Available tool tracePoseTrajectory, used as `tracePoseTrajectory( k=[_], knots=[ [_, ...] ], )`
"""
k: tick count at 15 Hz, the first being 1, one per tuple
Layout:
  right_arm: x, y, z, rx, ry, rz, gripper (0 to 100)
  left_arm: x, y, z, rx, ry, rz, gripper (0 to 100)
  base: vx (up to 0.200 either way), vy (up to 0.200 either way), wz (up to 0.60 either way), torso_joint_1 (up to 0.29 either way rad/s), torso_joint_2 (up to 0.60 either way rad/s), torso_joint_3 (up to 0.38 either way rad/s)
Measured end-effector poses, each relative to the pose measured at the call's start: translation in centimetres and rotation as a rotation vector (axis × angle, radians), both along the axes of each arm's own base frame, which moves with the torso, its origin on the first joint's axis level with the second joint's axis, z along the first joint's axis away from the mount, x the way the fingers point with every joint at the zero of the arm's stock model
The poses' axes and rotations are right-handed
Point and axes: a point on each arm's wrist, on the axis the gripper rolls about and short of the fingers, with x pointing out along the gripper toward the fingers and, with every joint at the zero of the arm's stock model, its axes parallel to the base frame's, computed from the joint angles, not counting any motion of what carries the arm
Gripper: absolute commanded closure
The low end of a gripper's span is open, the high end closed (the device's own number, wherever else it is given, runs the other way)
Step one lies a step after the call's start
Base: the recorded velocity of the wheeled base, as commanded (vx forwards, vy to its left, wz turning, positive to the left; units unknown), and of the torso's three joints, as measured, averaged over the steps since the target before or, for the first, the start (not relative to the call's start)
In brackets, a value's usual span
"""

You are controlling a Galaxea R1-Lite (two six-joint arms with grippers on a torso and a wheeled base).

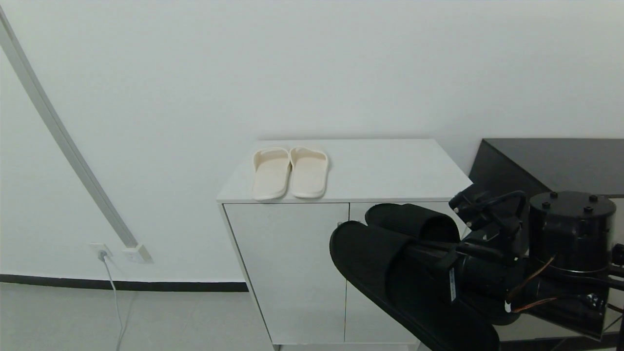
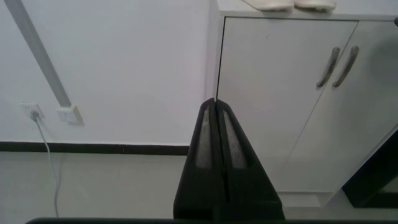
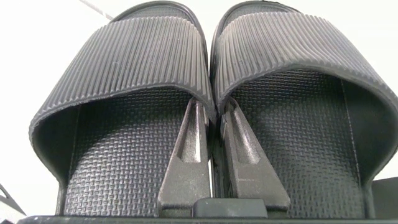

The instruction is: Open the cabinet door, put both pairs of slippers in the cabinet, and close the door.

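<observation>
White flat-panel two-door cabinet (image 1: 287, 263) first: both doors shut, slim upright bar handles (image 2: 336, 66) paired at the centre seam. Up on top, pair of cream foam slippers (image 1: 290, 173), side by side. Out front of the right door, pair of black ribbed rubber slippers (image 1: 390, 248), pinched by their inner edges in the right gripper (image 3: 213, 112). Left gripper (image 2: 216, 109) closed on nothing, aimed at the cabinet's left front edge, handles farther along. Probably the free arm for the door.
</observation>
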Motion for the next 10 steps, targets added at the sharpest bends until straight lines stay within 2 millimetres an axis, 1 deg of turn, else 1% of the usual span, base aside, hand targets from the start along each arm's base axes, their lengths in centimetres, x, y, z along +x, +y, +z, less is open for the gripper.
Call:
tracePoseTrajectory(
  k=[2, 3, 10],
  knots=[
    [-0.17, -0.02, 0.03, 0.000, -0.002, 0.004, 100, 0.00, 0.00, -0.01, 0.000, 0.001, -0.001, 100, 0.000, 0.000, 0.00, -0.225, 0.55, 0.320],
    [-0.23, 0.02, 0.06, 0.002, -0.003, 0.007, 100, 0.00, 0.00, -0.02, 0.000, 0.001, -0.001, 0, 0.000, 0.000, 0.00, -0.212, 0.54, 0.330],
    [-0.42, 0.00, 0.13, -0.006, -0.012, 0.013, 100, 0.00, 0.00, 0.00, 0.000, 0.000, 0.000, 0, 0.000, 0.000, 0.00, -0.184, 0.51, 0.318]
  ],
)
